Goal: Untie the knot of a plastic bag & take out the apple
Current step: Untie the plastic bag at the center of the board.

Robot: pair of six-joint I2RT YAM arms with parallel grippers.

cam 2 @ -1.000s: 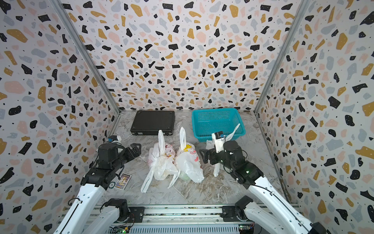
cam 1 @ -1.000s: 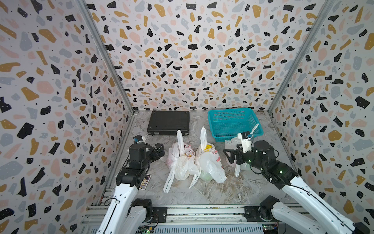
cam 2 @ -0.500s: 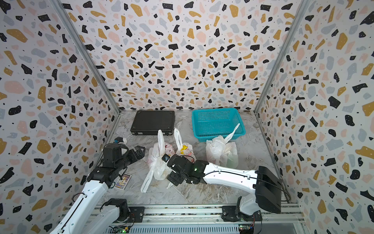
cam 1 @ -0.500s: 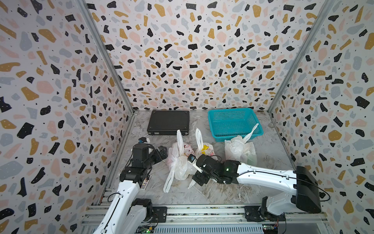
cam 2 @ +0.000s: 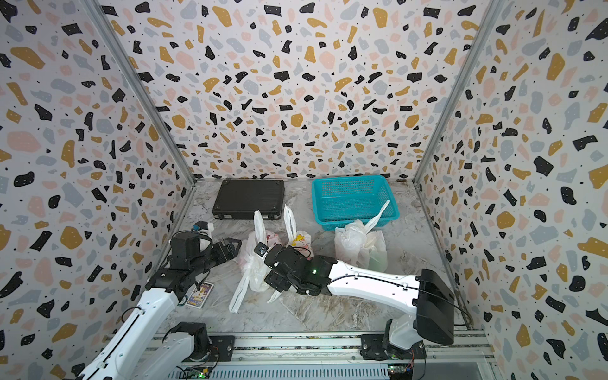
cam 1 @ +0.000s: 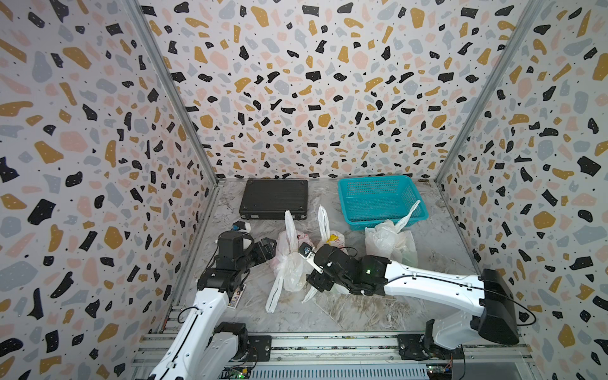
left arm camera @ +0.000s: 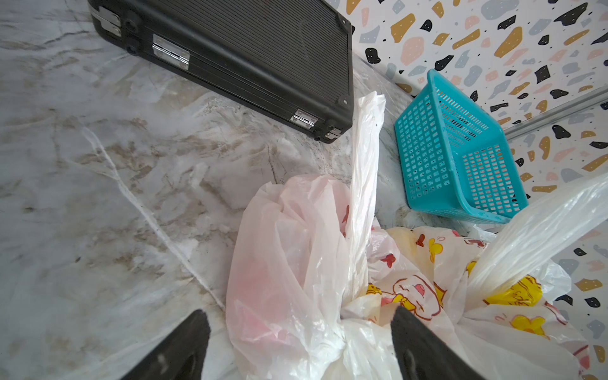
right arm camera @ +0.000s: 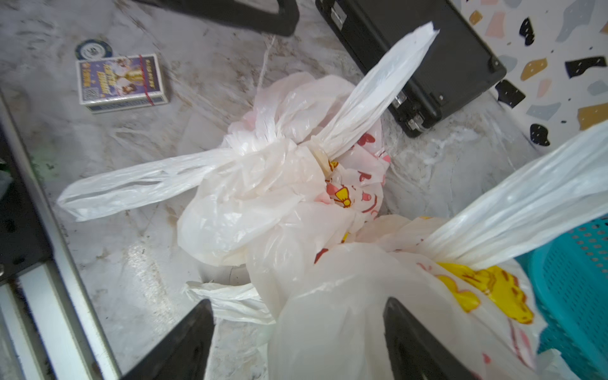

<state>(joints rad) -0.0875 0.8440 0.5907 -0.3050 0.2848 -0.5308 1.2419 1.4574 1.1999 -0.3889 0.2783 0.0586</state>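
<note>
Two knotted plastic bags stand side by side mid-table: a pinkish one and one with yellow print. My left gripper is open at the pinkish bag's left side. In the left wrist view its fingers straddle that bag's knot. My right gripper reaches low from the right, open. In the right wrist view the printed bag's body lies between its fingers. The apple is hidden; only a pink-red tint shows through the pinkish film.
A third white bag stands to the right, in front of a teal basket. A black case lies at the back. A small card box lies by the left arm, close to the left wall.
My right arm has left the right-hand bag and stretched low to the left, up to the printed bag. The left gripper has edged right, onto the pinkish bag's side.
</note>
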